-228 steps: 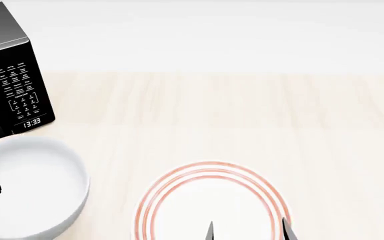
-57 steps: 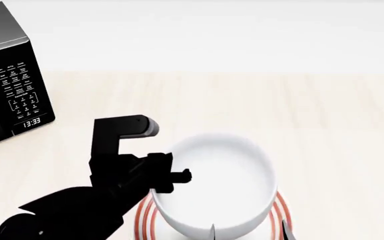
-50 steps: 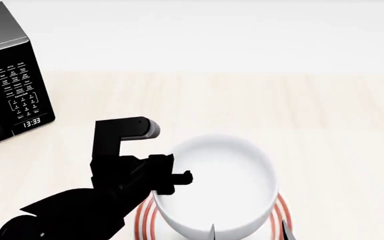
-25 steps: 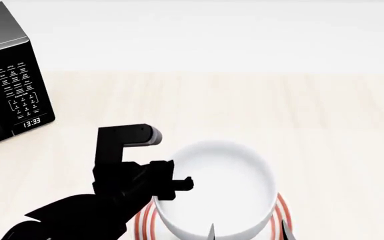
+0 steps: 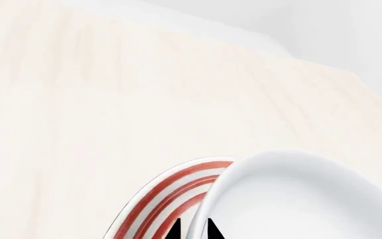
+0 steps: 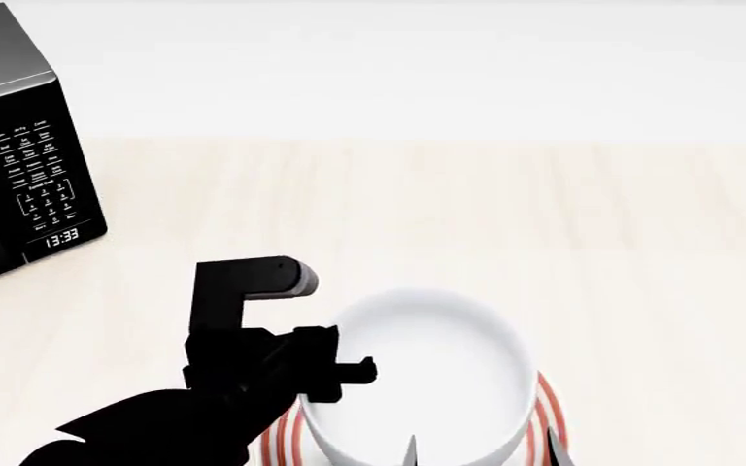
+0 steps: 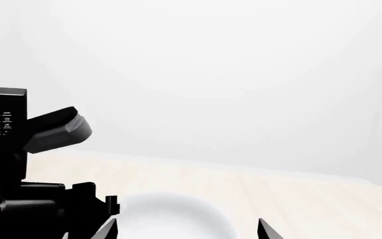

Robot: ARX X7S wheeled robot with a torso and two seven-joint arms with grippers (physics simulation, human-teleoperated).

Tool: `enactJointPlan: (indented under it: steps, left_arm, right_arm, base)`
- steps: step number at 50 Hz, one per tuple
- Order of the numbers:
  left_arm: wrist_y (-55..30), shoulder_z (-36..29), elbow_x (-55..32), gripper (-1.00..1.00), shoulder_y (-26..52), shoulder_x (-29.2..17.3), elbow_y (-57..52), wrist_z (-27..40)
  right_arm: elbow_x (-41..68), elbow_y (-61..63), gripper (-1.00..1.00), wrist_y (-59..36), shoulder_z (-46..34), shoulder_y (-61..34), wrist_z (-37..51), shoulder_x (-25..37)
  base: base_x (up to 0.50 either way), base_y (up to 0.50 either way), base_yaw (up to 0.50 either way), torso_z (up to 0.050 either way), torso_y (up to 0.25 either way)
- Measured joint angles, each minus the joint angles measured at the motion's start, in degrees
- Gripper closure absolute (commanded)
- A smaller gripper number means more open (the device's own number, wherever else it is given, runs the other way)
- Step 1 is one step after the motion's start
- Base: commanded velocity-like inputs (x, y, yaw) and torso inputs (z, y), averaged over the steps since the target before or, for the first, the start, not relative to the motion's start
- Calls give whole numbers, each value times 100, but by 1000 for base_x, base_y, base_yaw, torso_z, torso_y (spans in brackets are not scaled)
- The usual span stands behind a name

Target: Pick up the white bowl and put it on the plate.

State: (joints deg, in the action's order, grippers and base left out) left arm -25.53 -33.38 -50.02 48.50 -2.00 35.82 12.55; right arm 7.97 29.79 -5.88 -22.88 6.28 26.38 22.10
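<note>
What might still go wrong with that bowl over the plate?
The left gripper pinches only one side of the white bowl's rim, so it might tilt or slip. The bowl hides most of the plate, so it may land off-centre. The idle right gripper sits close by and might get bumped.

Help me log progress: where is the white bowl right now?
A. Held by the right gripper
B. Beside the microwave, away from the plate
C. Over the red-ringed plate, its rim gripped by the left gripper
C: the white bowl covers the plate, with the left gripper clamped on its rim.
</note>
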Motion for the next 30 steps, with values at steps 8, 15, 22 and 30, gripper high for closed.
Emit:
enactJointPlan:
  steps: [8, 15, 22, 30]
  left_arm:
    - [68, -82, -66, 100, 13, 12, 92, -18]
    - [135, -160, -122, 100, 36, 27, 191, -35]
    - [185, -247, -183, 100, 59, 38, 289, -49]
    - [269, -347, -249, 100, 96, 53, 431, -70]
  right_arm:
    - [6, -10, -100, 5, -8, -7, 7, 9]
    - [11, -12, -100, 8, -17, -12, 14, 17]
    - [13, -19, -100, 12, -27, -16, 22, 23]
    - [19, -28, -100, 21, -35, -21, 30, 31]
  base:
    - [0, 0, 0, 0, 0]
    - [0, 0, 0, 0, 1]
    - [0, 0, 0, 1, 0]
    - [0, 0, 0, 0, 0]
